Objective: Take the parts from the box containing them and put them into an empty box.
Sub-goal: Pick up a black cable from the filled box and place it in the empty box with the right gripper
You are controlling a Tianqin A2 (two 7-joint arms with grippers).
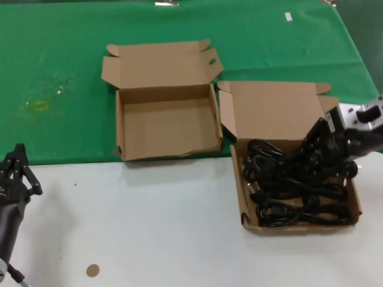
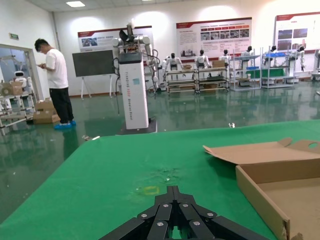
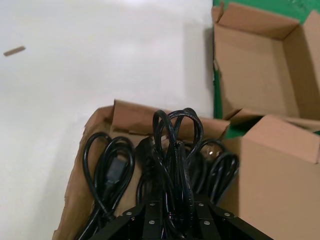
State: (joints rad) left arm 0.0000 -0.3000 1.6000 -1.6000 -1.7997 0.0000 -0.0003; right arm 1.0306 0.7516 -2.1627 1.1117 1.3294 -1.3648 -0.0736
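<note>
At frame right, my right end effector (image 1: 326, 143) grips a cord bundle (image 3: 176, 150) over the full box (image 1: 251, 209); I should lift straight up, clearing tangles, toward the empty box (image 1: 128, 128).

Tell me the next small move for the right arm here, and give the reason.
Probably lift straight up. The right gripper looks shut on a cord bundle, whose loops rise above the other cords still lying in the full box. Raising it should clear that box's walls before carrying it to the empty box. The left gripper waits at the table's near left.
</note>
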